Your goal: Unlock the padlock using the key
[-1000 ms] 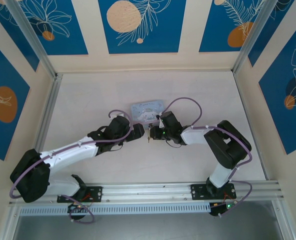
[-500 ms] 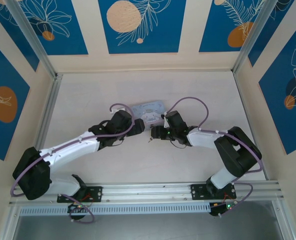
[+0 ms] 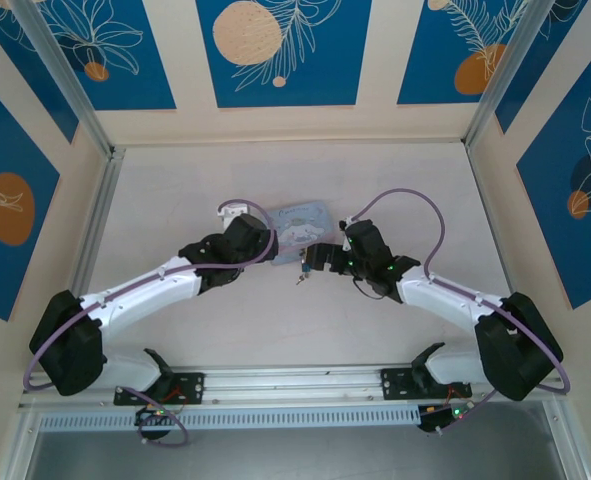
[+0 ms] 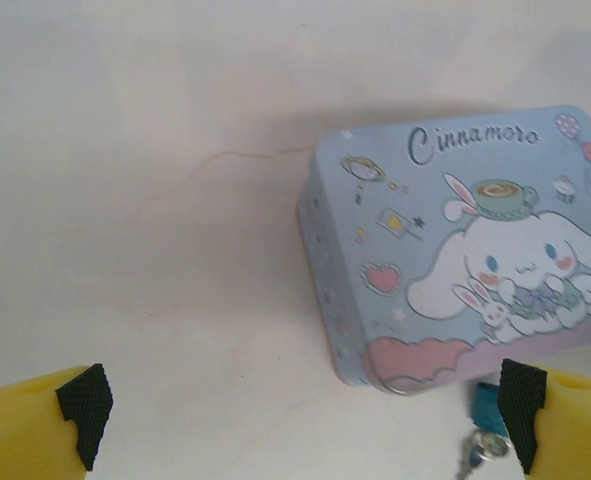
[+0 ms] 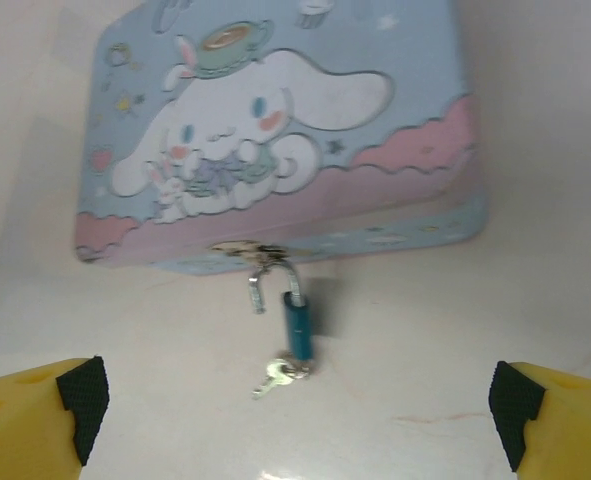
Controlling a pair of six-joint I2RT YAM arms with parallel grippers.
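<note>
The padlock [image 5: 297, 325] is a small teal body with a silvery shackle. It lies on the table against the front of the pastel-blue tin [image 5: 275, 110]. The shackle hooks through the tin's clasp [image 5: 240, 250], and one leg stands free of the body. The key [image 5: 280, 375] sticks out of the padlock's lower end. My right gripper [image 5: 297, 410] is open, just short of the key, touching nothing. My left gripper [image 4: 303, 415] is open over bare table left of the tin [image 4: 455, 250]; the padlock [image 4: 488, 408] and the key [image 4: 472, 460] sit by its right finger. From above, both grippers [image 3: 270, 248] [image 3: 313, 260] flank the padlock [image 3: 300, 272].
The tin [image 3: 300, 218] sits mid-table between the two arms. Metal rails run along the table's left side [image 3: 93, 230] and its near edge [image 3: 305, 380]. Bare tabletop lies behind the tin and to both sides.
My right gripper has opened, letting go of the key and padlock, and backed off a little as its elbow swung out to the right. The left gripper stayed open and shifted slightly back.
</note>
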